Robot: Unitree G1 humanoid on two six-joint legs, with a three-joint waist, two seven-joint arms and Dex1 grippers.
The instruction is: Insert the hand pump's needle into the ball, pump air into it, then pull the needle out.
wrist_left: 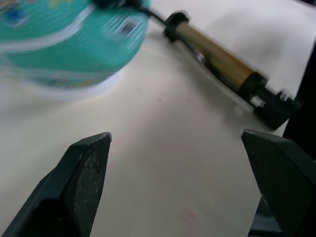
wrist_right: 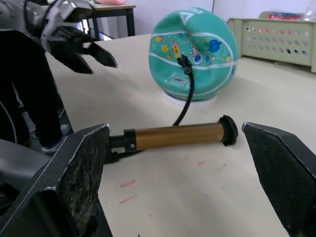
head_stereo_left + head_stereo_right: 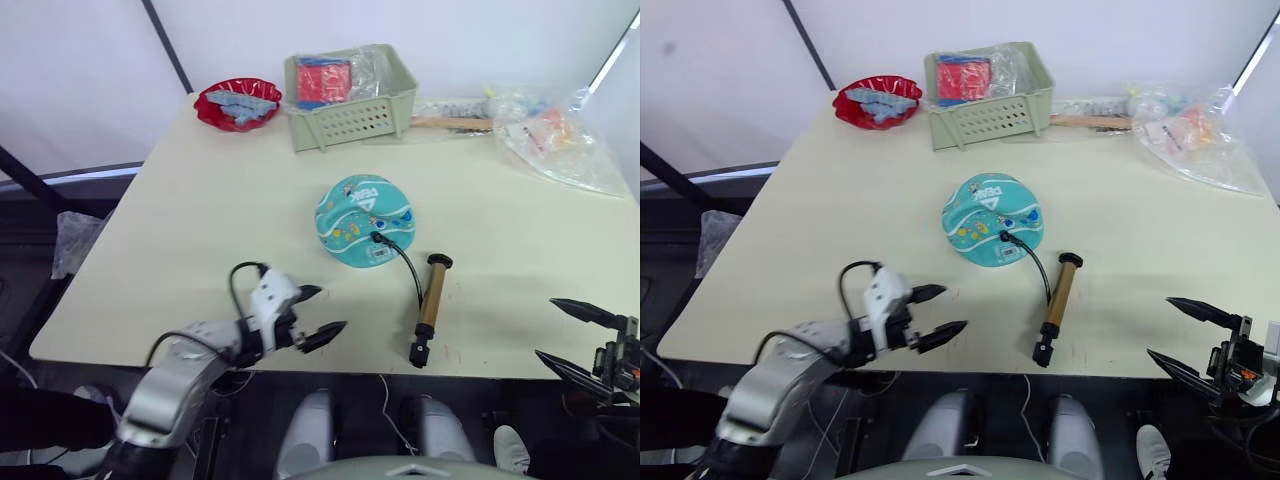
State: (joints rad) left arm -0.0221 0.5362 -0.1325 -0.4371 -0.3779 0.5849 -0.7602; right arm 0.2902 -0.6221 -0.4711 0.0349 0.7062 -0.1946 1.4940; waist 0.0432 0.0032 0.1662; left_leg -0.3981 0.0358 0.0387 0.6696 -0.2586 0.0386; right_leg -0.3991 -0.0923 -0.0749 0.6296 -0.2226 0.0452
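**Needle looks in, pumping not begun**

Left gripper (image 3: 315,312) hovers over the table's (image 3: 200,220) near edge, fingers spread wide, empty. Mid-table sits the ball (image 3: 365,221), hose plugged into its side, so the needle seems seated. The pump (image 3: 431,308) lies just beside it, untouched. Right gripper (image 3: 570,336) waits off the near right edge, fingers apart, holding nothing. Next, I'd say: grab barrel and handle.

The teal ball (image 3: 365,221) — white seams, cartoon prints, visibly dented — sits mid-counter (image 3: 200,200) on a pale ring. The hand pump (image 3: 431,308) lies flat just beside it, gold barrel, handle toward the counter's far edge — its black hose (image 3: 402,257) arcs up into the ball's valve.
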